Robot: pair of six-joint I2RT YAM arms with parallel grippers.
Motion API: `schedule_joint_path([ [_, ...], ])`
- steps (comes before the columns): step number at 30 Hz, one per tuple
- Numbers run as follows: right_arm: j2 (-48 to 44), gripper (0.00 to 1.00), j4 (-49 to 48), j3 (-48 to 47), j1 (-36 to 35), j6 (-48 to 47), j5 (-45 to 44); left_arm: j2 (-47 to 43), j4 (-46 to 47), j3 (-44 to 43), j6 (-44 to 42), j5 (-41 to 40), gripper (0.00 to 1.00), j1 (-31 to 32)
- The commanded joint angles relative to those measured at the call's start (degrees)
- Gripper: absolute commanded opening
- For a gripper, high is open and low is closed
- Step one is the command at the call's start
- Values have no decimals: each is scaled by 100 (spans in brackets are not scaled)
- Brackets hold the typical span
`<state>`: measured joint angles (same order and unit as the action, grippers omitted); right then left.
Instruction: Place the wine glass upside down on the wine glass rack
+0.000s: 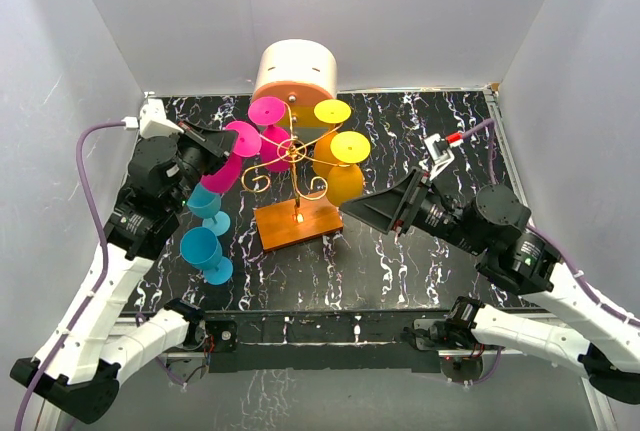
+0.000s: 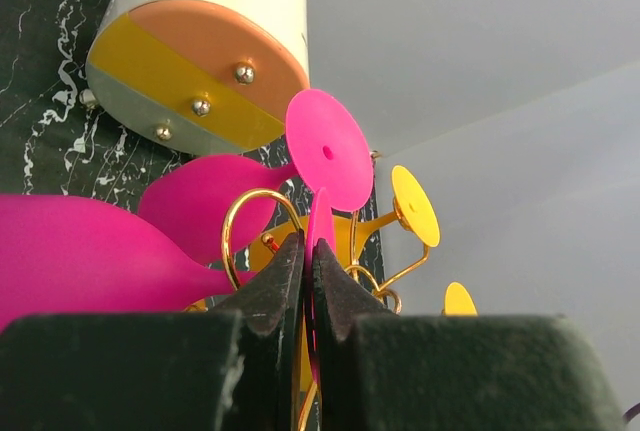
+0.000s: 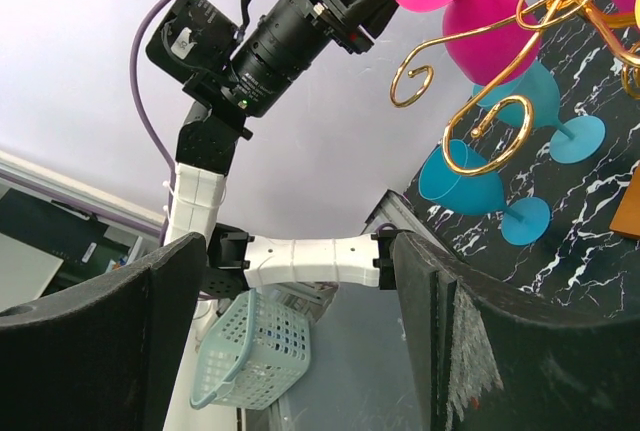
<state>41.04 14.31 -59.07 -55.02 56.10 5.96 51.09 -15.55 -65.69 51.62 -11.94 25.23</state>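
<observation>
The wine glass rack (image 1: 290, 156) is gold wire on an orange base (image 1: 297, 223) at the table's middle. My left gripper (image 1: 212, 143) is shut on the thin foot of a pink wine glass (image 1: 225, 169), which is tilted at the rack's left side. In the left wrist view the foot stands edge-on between the jaws (image 2: 308, 241), the bowl (image 2: 80, 251) lies to the left, and the stem passes a gold curl (image 2: 232, 221). Whether it rests on the curl I cannot tell. My right gripper (image 1: 352, 207) is open and empty just right of the base (image 3: 298, 251).
A second pink glass (image 1: 267, 111) and two yellow glasses (image 1: 345, 151) hang on the rack. Two teal glasses (image 1: 205, 251) stand on the table to the left. A big cream-and-orange cylinder (image 1: 295, 71) stands behind the rack. White walls enclose the table.
</observation>
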Motion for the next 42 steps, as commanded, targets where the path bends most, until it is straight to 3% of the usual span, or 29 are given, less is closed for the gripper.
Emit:
schedule_joint_path([
  [1,1,74,-434,13,-8,44,48,-13,-142,-82,-20,42,0,-36],
  [13,-147,75,-473,166,-8,116,20,-175,-328,133,217,-100,17,-36],
  [27,-210,75,-473,290,-7,217,-25,-475,-1153,6,61,-495,22,-36],
  [30,-175,75,-408,276,-4,260,-85,-559,-1469,-173,-621,-751,27,-36],
  [36,-230,75,-277,280,-4,243,-132,-611,-2516,-747,-2122,-2254,39,-36],
  [42,-173,75,-299,210,-8,194,-148,-838,-2577,-549,-2195,-2695,44,-40],
])
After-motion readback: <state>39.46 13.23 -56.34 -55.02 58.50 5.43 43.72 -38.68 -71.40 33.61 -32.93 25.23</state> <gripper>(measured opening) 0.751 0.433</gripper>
